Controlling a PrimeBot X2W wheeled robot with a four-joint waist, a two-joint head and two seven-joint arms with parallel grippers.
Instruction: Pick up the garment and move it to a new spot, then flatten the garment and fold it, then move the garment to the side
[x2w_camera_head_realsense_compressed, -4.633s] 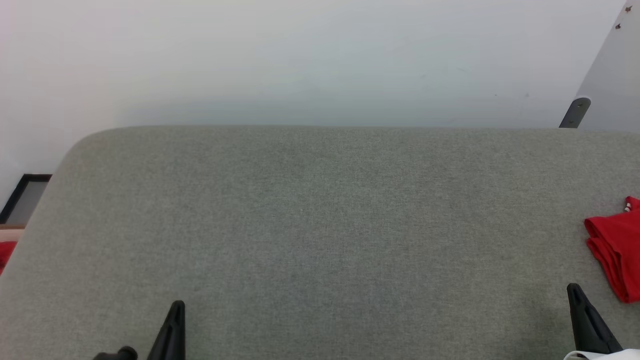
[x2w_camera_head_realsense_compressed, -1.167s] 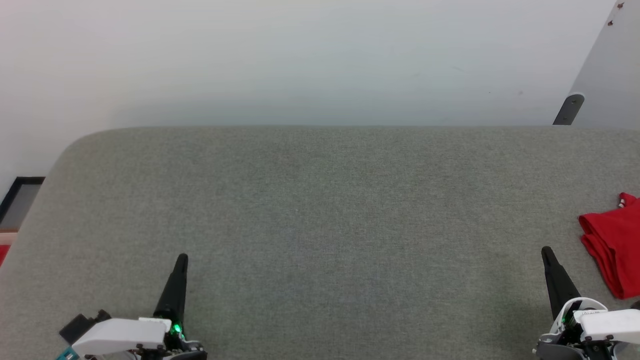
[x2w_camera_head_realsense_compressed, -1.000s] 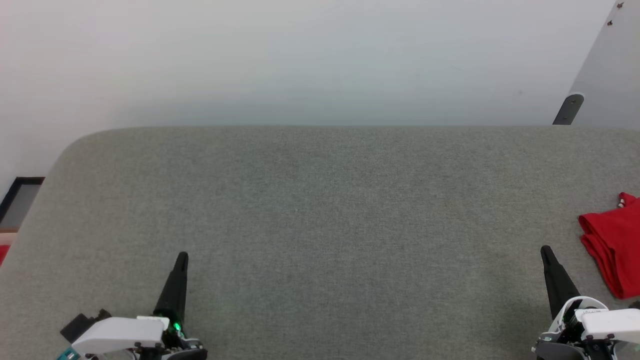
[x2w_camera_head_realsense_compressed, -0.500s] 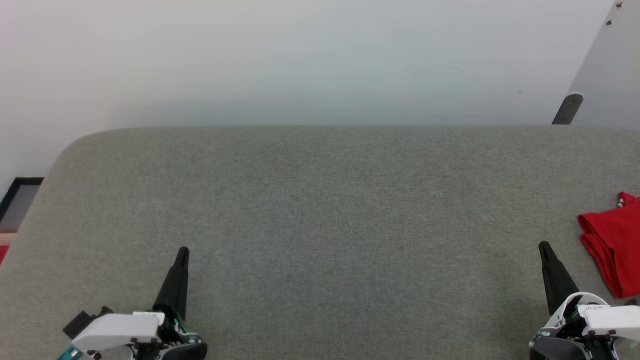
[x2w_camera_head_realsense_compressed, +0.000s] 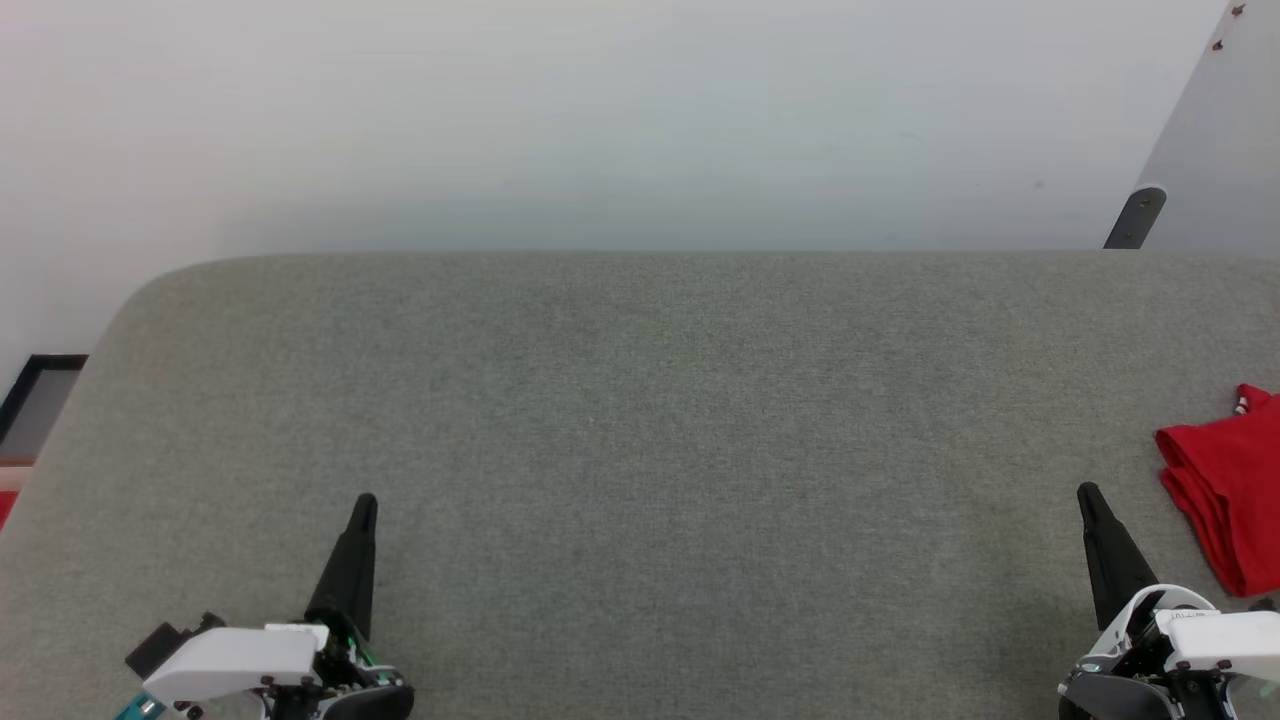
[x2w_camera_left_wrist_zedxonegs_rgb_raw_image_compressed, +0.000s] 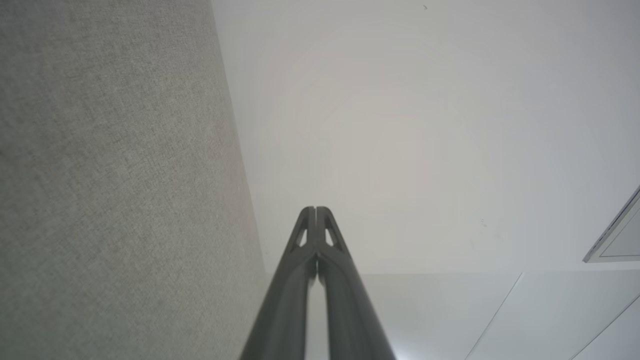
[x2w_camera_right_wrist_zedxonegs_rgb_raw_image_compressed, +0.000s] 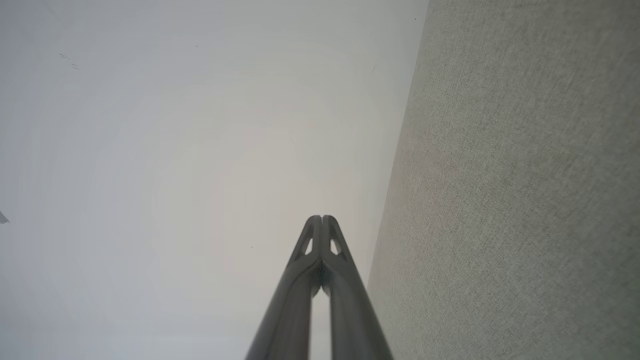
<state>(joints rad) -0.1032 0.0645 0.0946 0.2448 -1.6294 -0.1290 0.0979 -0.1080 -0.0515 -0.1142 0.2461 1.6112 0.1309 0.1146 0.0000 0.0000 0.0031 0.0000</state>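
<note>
Red garment, seemingly folded, lies near the closed right jaws, well apart from the closed left jaws.

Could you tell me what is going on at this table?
Nothing is being handled. The red jersey-style garment lies folded at the right edge of the grey fabric-covered table, cut off by the head view's border. The left gripper and right gripper are both shut and empty over the table's near side, the right one apart from the garment.
</note>
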